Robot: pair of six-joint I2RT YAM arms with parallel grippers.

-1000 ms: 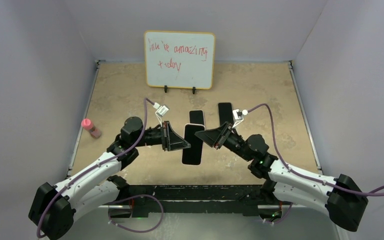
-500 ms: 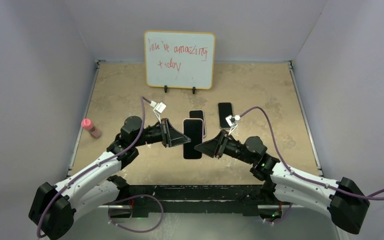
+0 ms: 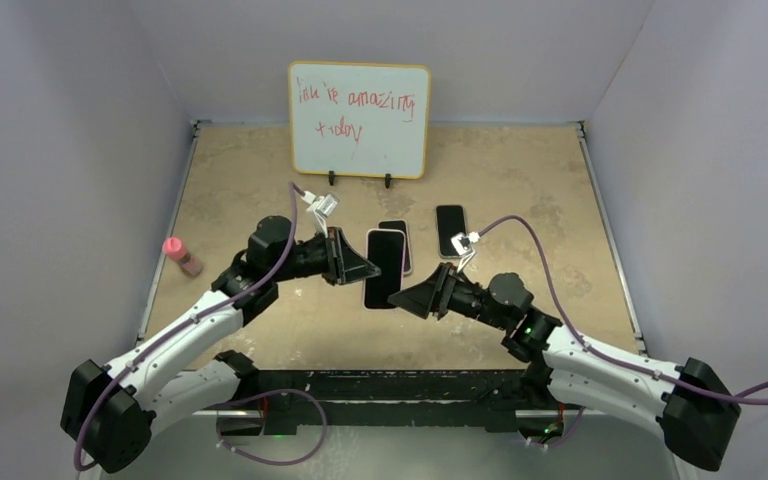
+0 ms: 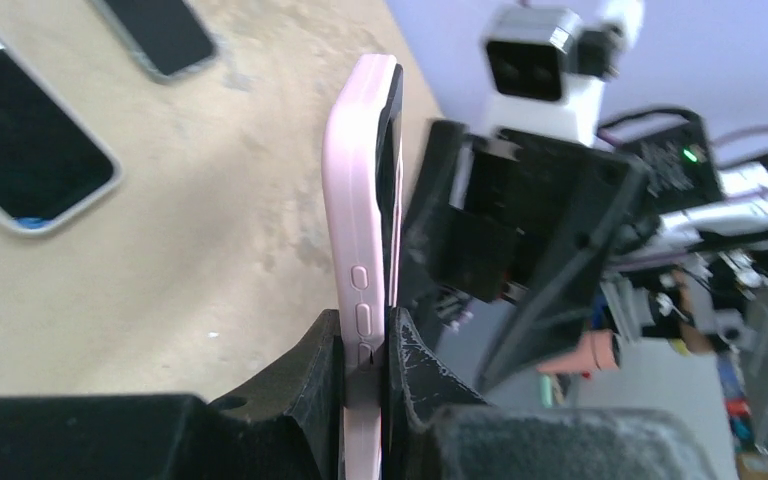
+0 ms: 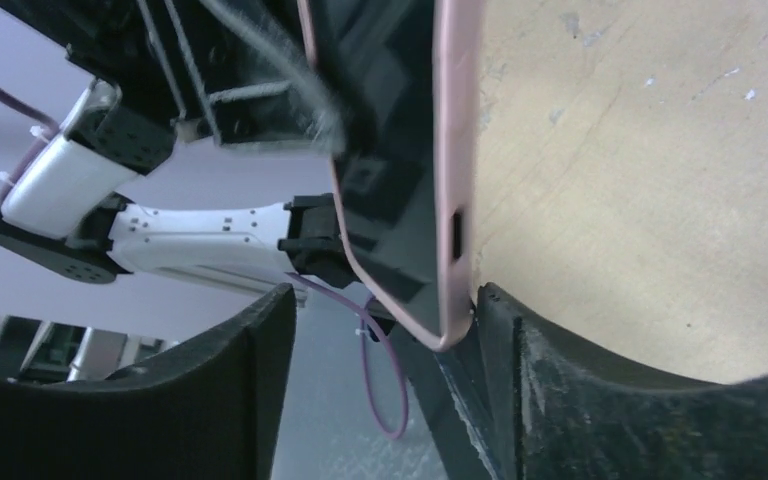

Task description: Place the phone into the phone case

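Both grippers meet above the middle of the table (image 3: 260, 170), and the work hangs between them. My left gripper (image 3: 365, 270) is clenched on one long edge of the pink case (image 4: 355, 200) and holds it up off the table. The phone (image 3: 385, 268) lies in it with its dark glass toward the overhead camera. In the left wrist view the fingers (image 4: 310, 375) pinch the case just below its side buttons. My right gripper (image 3: 400, 298) is spread wide with nothing grasped. The case's lower corner pokes in between its fingers (image 5: 550, 390), touching or just beside the inner face of one of them.

The step in hand, as I judge it, is pressing the phone flush into the case. I'd close the right gripper slowly across front and back at that corner. I'd hold the left grip firm so the case can't twist, then work along the rim rather than squeeze once in the middle.

What I can't settle is whether the phone is fully seated. The left wrist view shows a dark strip beside the pink rim, but the far end is soft, and the right wrist view cuts the case off at the top of the frame. Overhead, a spare phone (image 3: 404, 246) is half hidden behind the case — a second spare phone (image 3: 450, 231) lies in plain sight to its right.
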